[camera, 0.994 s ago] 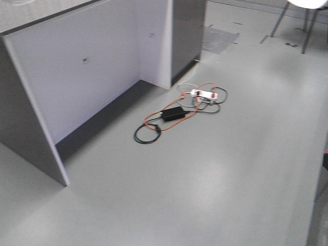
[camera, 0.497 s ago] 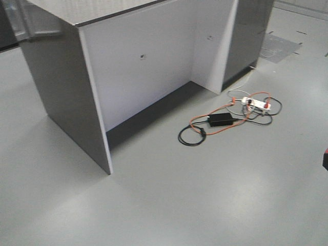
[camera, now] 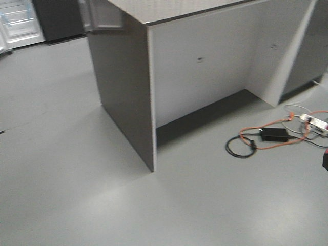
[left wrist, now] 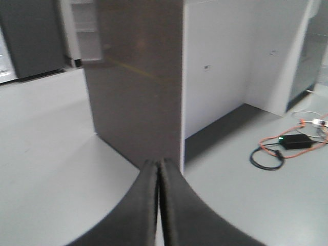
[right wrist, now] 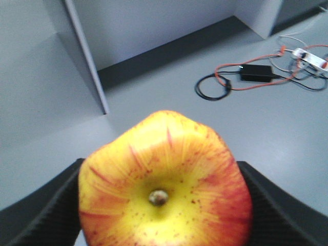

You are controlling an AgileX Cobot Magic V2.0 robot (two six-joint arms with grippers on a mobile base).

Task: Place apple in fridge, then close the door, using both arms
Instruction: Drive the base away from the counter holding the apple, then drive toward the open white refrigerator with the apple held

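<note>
Counter (camera: 205,77) on smooth grey floor (camera: 77,195), cables (camera: 271,138) beside, open fridge (camera: 20,23) beyond.

Pale grey floor (camera: 56,154) on the left lies open up to the dark grey, white-lined fridge (camera: 18,25) at the far corner. A tall counter (camera: 128,87) with a dark grey end panel and white back panels stands in the middle, blocking the straight way. Right of it, an orange cable (camera: 277,144), black power brick (camera: 274,134) and white power strip (camera: 318,122) clutter the floor.
</note>
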